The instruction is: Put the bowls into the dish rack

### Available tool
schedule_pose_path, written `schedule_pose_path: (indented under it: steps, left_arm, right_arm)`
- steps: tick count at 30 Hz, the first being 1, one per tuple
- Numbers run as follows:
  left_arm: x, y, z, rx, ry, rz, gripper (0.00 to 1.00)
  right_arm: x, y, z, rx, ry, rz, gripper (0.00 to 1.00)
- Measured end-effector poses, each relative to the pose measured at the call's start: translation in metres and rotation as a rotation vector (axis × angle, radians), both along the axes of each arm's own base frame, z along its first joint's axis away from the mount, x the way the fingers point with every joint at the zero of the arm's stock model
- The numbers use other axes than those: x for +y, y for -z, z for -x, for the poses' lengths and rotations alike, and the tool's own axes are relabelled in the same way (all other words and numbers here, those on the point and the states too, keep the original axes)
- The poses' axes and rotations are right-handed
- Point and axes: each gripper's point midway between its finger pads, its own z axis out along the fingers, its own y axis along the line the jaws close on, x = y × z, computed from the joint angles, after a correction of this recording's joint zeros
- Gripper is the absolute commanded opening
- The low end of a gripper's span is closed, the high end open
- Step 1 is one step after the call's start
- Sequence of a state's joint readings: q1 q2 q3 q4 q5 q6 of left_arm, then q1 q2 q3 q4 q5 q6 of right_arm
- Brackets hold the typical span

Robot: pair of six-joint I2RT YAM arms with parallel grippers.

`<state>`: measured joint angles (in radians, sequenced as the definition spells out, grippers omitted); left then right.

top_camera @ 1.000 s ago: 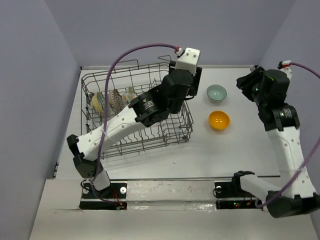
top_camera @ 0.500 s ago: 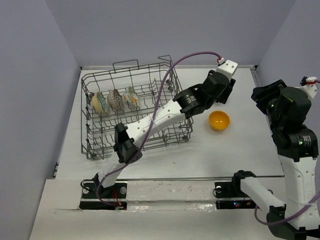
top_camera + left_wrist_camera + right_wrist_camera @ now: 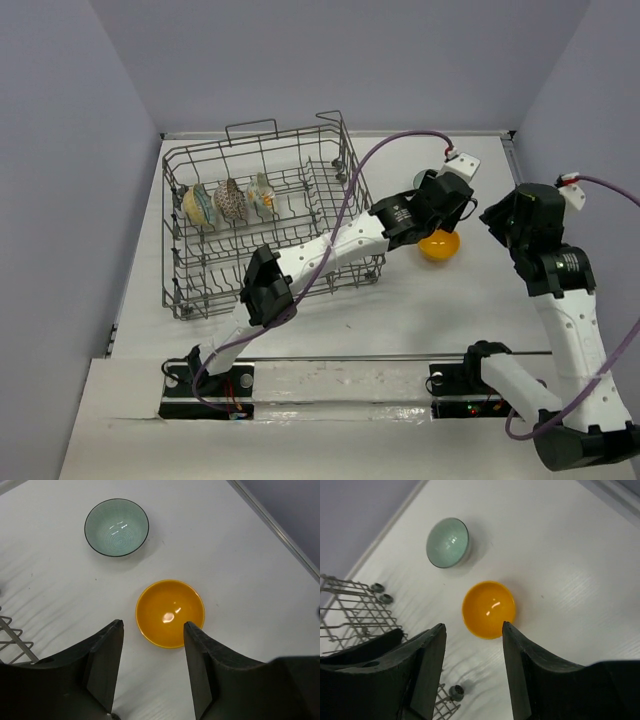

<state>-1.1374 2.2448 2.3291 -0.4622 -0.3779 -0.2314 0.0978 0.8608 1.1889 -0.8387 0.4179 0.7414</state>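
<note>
On the white counter (image 3: 450,310), the orange bowl (image 3: 170,612) and the teal bowl (image 3: 116,527) sat outside the rack (image 3: 200,290). The left jaws and right jaws were partly open, empty. Next, the right jaws likely had to drop and pinch the orange bowl's rim.

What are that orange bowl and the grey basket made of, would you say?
The orange bowl looks like glazed ceramic, or possibly glossy plastic: its surface is smooth, with bright highlights inside. The grey basket looks like metal wire, perhaps coated: thin grey rods in a grid, with a dull finish.
</note>
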Motion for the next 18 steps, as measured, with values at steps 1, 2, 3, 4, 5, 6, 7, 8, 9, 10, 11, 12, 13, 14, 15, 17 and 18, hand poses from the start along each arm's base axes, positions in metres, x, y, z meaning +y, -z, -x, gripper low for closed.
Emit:
schedule_pose_path:
  steps: [1,2,3,4,5,6,7,8,9,10,11,12,13,14,15,17,18]
  left_arm:
    - [0.001,0.003,-0.001,0.002,-0.005,-0.005,0.61]
    - [0.002,0.004,-0.002,0.003,-0.009,-0.01,0.61]
    - [0.005,0.005,-0.005,0.002,-0.018,-0.012,0.61]
    - [0.005,0.005,-0.005,0.001,-0.021,-0.013,0.6]
    - [0.006,0.005,-0.007,0.0,-0.025,-0.013,0.61]
    - [0.009,0.005,-0.008,0.0,-0.03,-0.015,0.61]
    - [0.012,0.005,-0.009,0.001,-0.035,-0.018,0.61]
    - [0.015,0.004,-0.01,0.001,-0.039,-0.02,0.61]
    - [0.016,0.003,-0.01,0.0,-0.04,-0.019,0.61]
    - [0.018,0.0,-0.01,-0.002,-0.043,-0.016,0.61]
    - [0.02,-0.003,-0.01,-0.004,-0.045,-0.013,0.61]
    - [0.02,-0.007,-0.01,-0.008,-0.045,-0.005,0.61]
    - [0.021,-0.01,-0.01,-0.011,-0.046,0.002,0.61]
    - [0.023,-0.014,-0.01,-0.015,-0.046,0.009,0.61]
    - [0.024,-0.016,-0.01,-0.016,-0.047,0.012,0.61]
    - [0.026,-0.024,-0.01,-0.022,-0.049,0.025,0.61]
    - [0.027,-0.028,-0.01,-0.025,-0.049,0.032,0.61]
  right_arm:
    - [0.001,0.01,-0.002,0.02,-0.001,-0.002,0.55]
    - [0.003,0.036,-0.004,0.081,-0.003,-0.01,0.55]
    - [0.005,0.055,-0.003,0.128,-0.007,-0.016,0.55]
    - [0.006,0.072,-0.003,0.174,-0.01,-0.021,0.55]
    - [0.008,0.092,-0.002,0.219,-0.014,-0.029,0.55]
    - [0.01,0.105,-0.001,0.248,-0.018,-0.04,0.54]
    - [0.013,0.123,0.002,0.295,-0.022,-0.05,0.54]
    - [0.015,0.138,0.004,0.329,-0.026,-0.061,0.54]
    - [0.017,0.148,0.005,0.351,-0.031,-0.074,0.54]
    - [0.019,0.158,0.007,0.374,-0.034,-0.082,0.54]
    - [0.021,0.164,0.008,0.386,-0.037,-0.092,0.54]
    - [0.022,0.169,0.007,0.393,-0.039,-0.099,0.54]
    - [0.023,0.171,0.006,0.393,-0.04,-0.105,0.54]
    - [0.024,0.172,0.004,0.388,-0.041,-0.111,0.54]
    - [0.025,0.172,0.003,0.383,-0.041,-0.114,0.54]
    - [0.026,0.171,-0.005,0.363,-0.042,-0.118,0.54]
    - [0.027,0.172,-0.009,0.358,-0.042,-0.122,0.54]
